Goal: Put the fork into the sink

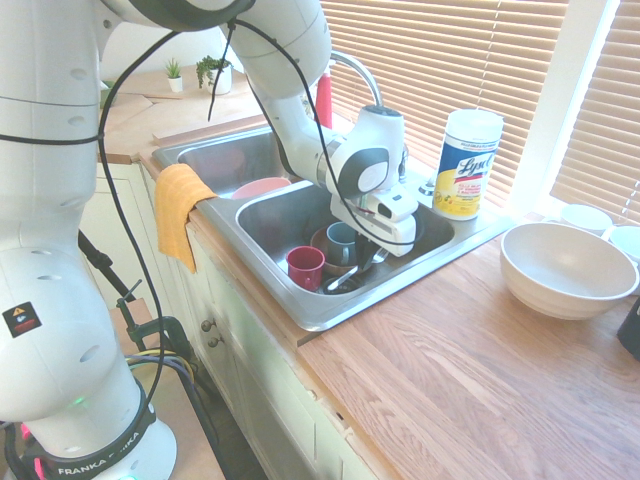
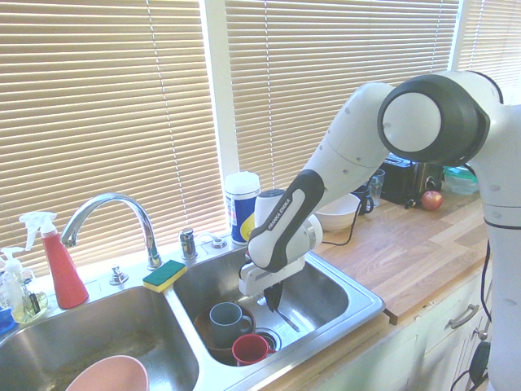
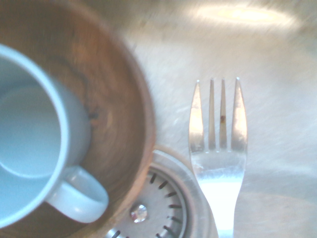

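Nearly there: the gripper (image 2: 273,303), clamped tight on the fork (image 3: 218,148), hangs low in the sink (image 2: 358,314) by the drain (only the letting-go remains).

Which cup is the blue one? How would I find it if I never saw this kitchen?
Find the big steel sink under the window and look in the basin where the robot's gripper reaches down. A brown bowl sits on the bottom by the drain, and the blue cup stands inside it. The red cup next to it is smaller and stands outside the bowl.
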Tool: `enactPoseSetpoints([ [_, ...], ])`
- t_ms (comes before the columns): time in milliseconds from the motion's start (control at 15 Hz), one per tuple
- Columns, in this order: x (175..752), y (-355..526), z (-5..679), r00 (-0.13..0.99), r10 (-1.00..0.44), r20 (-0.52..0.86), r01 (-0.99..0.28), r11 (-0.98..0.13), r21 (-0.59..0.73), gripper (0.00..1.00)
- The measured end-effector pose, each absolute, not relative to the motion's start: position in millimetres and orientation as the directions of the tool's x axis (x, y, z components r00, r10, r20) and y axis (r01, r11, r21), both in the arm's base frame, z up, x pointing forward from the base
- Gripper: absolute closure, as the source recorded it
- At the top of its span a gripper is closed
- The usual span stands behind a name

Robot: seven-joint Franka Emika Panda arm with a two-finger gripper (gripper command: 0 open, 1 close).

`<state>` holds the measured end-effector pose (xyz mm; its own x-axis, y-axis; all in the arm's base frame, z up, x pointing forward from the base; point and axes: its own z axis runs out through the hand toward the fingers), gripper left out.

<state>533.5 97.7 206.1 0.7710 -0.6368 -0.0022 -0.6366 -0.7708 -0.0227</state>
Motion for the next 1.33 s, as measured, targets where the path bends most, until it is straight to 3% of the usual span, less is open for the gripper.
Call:
enactPoseSetpoints([
  [133, 530, 102, 192, 0.776, -0.63, -0.011, -0.63, -0.776, -0.009, 1.0],
  [200, 529, 103, 186, 0.778, -0.629, -0.014, -0.629, -0.778, -0.004, 0.0],
  [1000, 525, 103, 161, 0.774, -0.633, -0.02, -0.633, -0.774, 0.026, 0.0],
  [1333, 540, 106, 217, 0.774, -0.633, 0.011, -0.633, -0.774, -0.006, 0.0],
])
